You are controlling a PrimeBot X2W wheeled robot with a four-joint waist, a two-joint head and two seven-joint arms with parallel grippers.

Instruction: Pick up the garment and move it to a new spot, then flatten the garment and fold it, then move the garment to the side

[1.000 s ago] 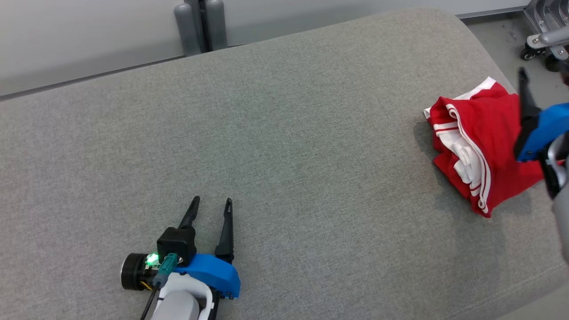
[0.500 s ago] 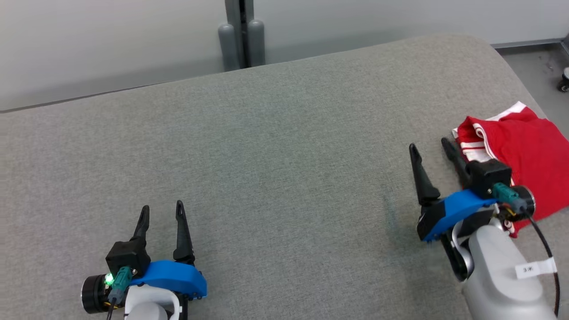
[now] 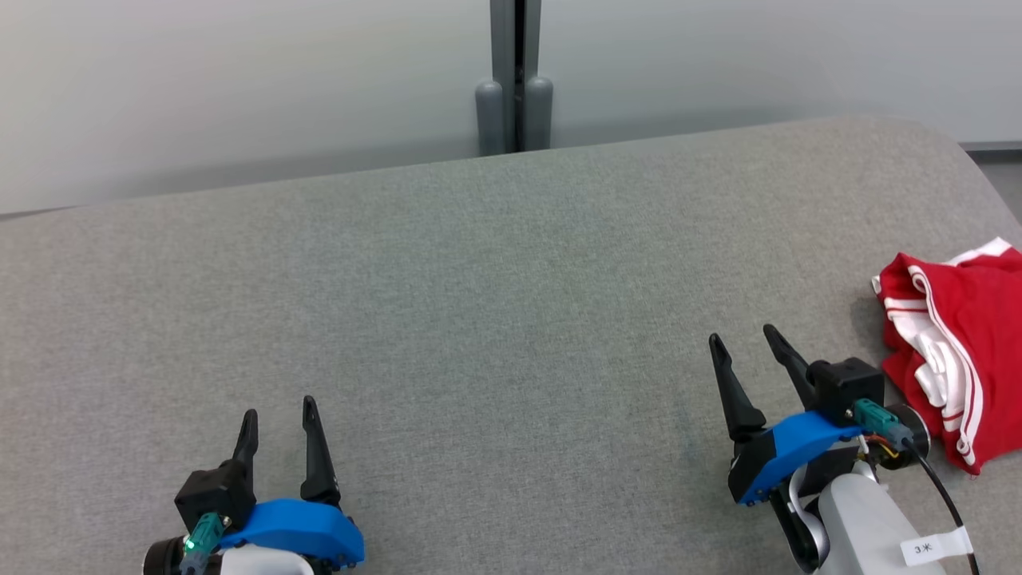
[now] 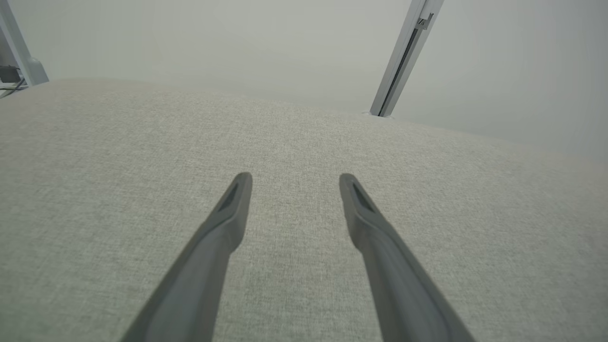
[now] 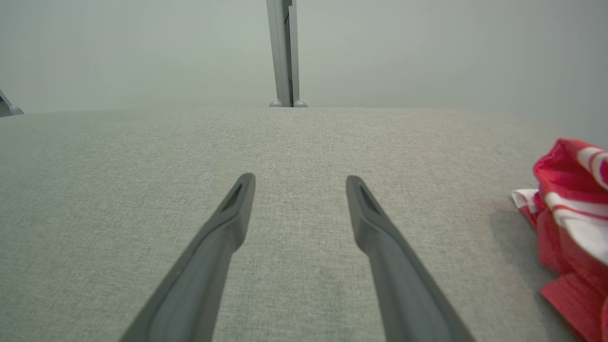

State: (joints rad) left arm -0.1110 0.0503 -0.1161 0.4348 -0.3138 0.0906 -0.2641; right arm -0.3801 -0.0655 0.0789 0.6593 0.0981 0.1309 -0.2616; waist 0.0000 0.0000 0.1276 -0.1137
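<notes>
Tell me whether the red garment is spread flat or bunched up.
Bunched up, not spread flat. The red garment lies in a rumpled, layered heap on the grey surface, its white stripes curling over folds.

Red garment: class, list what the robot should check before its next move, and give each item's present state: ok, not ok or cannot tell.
1. Left gripper open and holding nothing: ok.
2. Right gripper open and holding nothing: ok.
3. Red garment free of both grippers: ok. It lies apart from the right gripper, on that gripper's right.
4. Garment spread flat: not ok. It is bunched, with white-striped layers folded over each other.
5. Garment wholly on the grey padded surface: cannot tell. The head view's right edge cuts it off.
</notes>
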